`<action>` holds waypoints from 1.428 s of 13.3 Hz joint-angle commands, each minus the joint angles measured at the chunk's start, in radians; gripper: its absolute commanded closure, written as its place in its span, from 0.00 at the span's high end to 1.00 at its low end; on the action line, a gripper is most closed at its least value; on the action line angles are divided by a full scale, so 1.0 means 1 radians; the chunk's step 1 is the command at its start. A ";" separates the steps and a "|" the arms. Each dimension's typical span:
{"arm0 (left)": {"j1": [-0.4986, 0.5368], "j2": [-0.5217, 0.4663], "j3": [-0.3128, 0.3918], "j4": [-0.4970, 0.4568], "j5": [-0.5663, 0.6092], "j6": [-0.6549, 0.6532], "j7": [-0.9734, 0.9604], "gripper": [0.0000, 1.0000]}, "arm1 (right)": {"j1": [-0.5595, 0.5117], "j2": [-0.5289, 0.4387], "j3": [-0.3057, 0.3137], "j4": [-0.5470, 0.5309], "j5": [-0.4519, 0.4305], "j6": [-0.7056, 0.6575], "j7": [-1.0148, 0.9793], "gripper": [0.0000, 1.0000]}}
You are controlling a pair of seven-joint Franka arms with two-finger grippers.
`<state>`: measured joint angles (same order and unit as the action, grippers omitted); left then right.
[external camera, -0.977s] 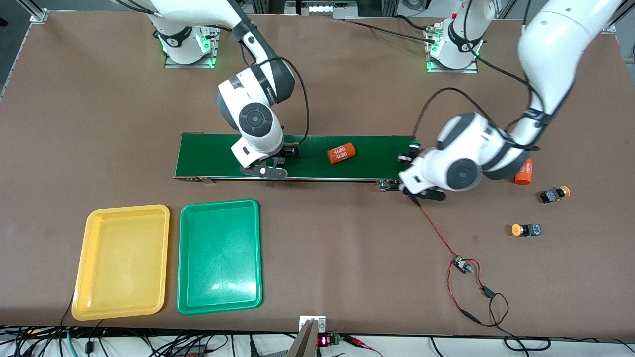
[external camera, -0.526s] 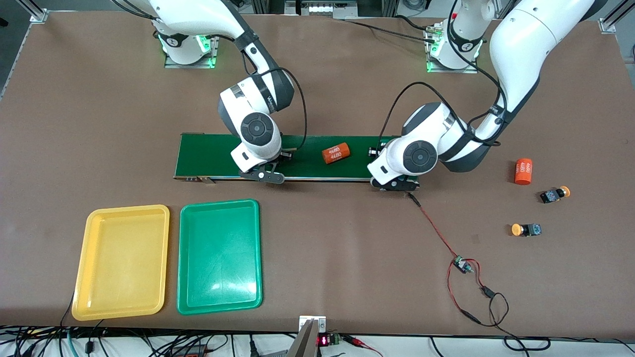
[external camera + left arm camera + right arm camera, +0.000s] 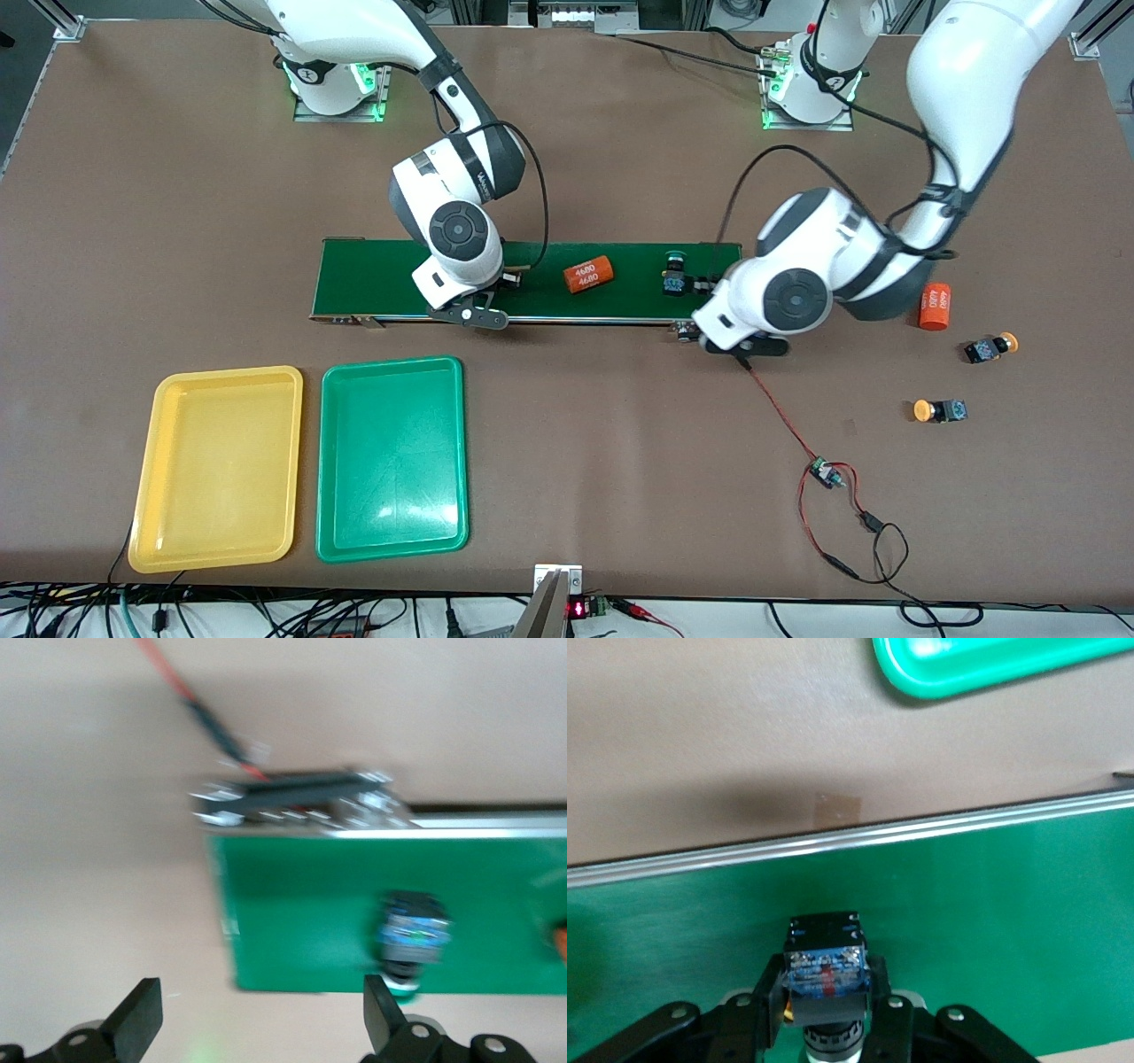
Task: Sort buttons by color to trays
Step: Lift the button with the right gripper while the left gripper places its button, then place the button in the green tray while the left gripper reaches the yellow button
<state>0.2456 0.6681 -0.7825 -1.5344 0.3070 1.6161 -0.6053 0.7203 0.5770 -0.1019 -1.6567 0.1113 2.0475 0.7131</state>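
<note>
My right gripper [image 3: 826, 1010] sits low over the dark-green belt [image 3: 372, 275] and is shut on a button [image 3: 824, 967] with a black body; its cap colour is hidden. A green-capped button [image 3: 676, 273] lies on the belt near the left arm's end, also seen as the button [image 3: 412, 935] just past one fingertip. My left gripper [image 3: 260, 1026] hangs open and empty over the belt's end. Two orange-capped buttons [image 3: 990, 347] [image 3: 941, 410] lie on the table at the left arm's end. The yellow tray [image 3: 217, 468] and green tray [image 3: 392, 458] stand side by side, nearer the camera than the belt.
An orange "4680" cylinder [image 3: 589, 275] lies on the belt between the grippers; another [image 3: 934, 306] stands on the table by the left arm. A red wire with a small board [image 3: 824, 474] trails from the belt's end toward the camera.
My left gripper opened, left the green-capped button on the belt and pulled back toward its own end. My right gripper shut on its button. The cylinder on the belt drifted toward the right arm.
</note>
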 commanded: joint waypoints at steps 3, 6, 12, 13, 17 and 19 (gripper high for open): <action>0.060 -0.004 0.046 0.108 0.052 -0.065 0.092 1.00 | -0.034 -0.014 -0.032 0.099 -0.015 -0.010 -0.009 0.04; 0.098 0.002 0.080 0.111 0.089 -0.047 0.420 1.00 | -0.088 -0.014 -0.039 0.141 -0.053 -0.010 -0.043 0.02; 0.153 0.021 0.130 0.123 0.336 0.080 0.920 1.00 | -0.208 0.018 -0.067 0.175 -0.093 0.109 -0.241 0.01; 0.184 0.028 0.131 0.122 0.337 0.122 1.053 1.00 | -0.209 0.024 -0.067 0.175 -0.096 0.144 -0.247 0.00; 0.271 0.096 0.212 0.114 0.337 0.342 1.464 1.00 | -0.266 0.075 -0.067 0.175 -0.096 0.247 -0.374 0.00; 0.271 0.119 0.262 0.114 0.337 0.427 1.644 1.00 | -0.291 0.128 -0.067 0.173 -0.099 0.365 -0.447 0.00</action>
<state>0.5234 0.7624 -0.5468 -1.4323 0.6260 1.9904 0.8930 0.4615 0.6541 -0.1769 -1.5047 0.0255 2.3247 0.3333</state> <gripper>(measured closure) 0.000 0.595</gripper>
